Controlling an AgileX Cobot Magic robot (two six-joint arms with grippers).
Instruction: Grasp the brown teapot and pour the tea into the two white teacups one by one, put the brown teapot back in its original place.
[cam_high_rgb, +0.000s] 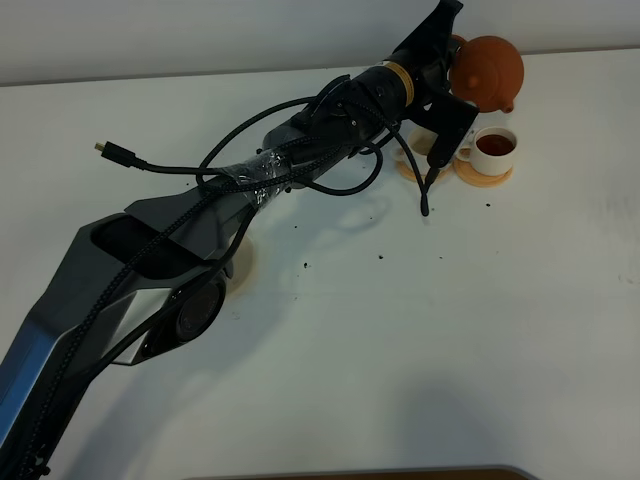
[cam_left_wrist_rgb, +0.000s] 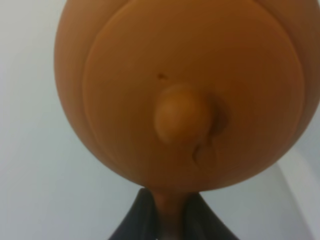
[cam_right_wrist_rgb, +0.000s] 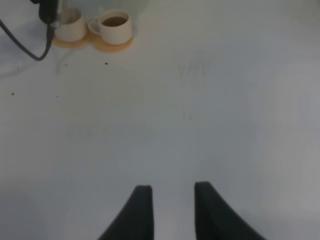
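My left gripper (cam_high_rgb: 455, 78) is shut on the loop handle of the brown teapot (cam_high_rgb: 488, 68) and holds it in the air at the table's far right, just behind the cups. The left wrist view is filled by the teapot's lid and knob (cam_left_wrist_rgb: 180, 117), with the fingers (cam_left_wrist_rgb: 145, 220) clamped on the handle below. The right white teacup (cam_high_rgb: 494, 147) holds dark tea (cam_right_wrist_rgb: 115, 21). The left teacup (cam_right_wrist_rgb: 71, 27) is mostly hidden behind the gripper in the exterior view. My right gripper (cam_right_wrist_rgb: 172, 207) hovers over bare table, its fingers slightly apart with nothing between them.
Each cup sits on a small orange-tan coaster (cam_right_wrist_rgb: 114, 46). The edge of a large pale tan coaster (cam_high_rgb: 246, 264) shows under the left arm's elbow. A loose black cable with a plug (cam_high_rgb: 106, 150) sticks out from the left arm. Dark specks dot the white table (cam_high_rgb: 400, 330).
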